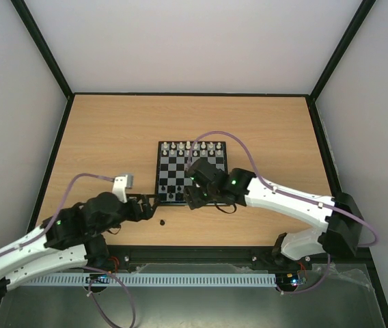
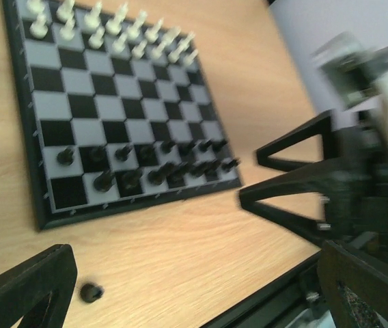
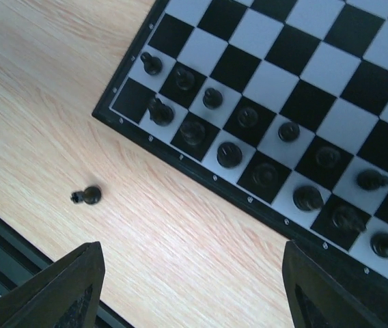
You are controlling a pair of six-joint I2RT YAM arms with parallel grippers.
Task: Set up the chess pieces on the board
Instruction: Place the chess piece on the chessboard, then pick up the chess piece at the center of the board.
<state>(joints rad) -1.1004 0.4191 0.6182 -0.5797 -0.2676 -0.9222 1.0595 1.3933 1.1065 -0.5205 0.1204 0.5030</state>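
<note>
- The right gripper (image 3: 190, 249) has its fingers (image 3: 78, 290) spread apart with nothing between them. It hangs over the bare table (image 3: 44, 89), just off the board's near edge.
- The left gripper (image 2: 197, 270) is spread wide too and carries nothing. It sits near the board's corner, facing the right gripper.
- One loose piece (image 3: 88, 196) is on the table near that corner, apart from the board (image 3: 105, 113). It seems to stand upright. In the left wrist view it is just inside the left-hand finger (image 2: 26, 290).
- The dark pieces (image 3: 229, 154) fill the board's two near rows, except for the corner square (image 3: 131, 99), which is bare. The white pieces (image 2: 95, 27) line the far rows.
- Step in hand, as I judge it: the setup is nearly done, with one dark piece left to fetch and place.
- Next move: one gripper must centre over the loose piece, drop low and close on it gently. It is tiny and may tip or skid. The left gripper looks the better placed.
- Then the piece must go upright onto the corner square without knocking its neighbours, which stand close by.
</note>
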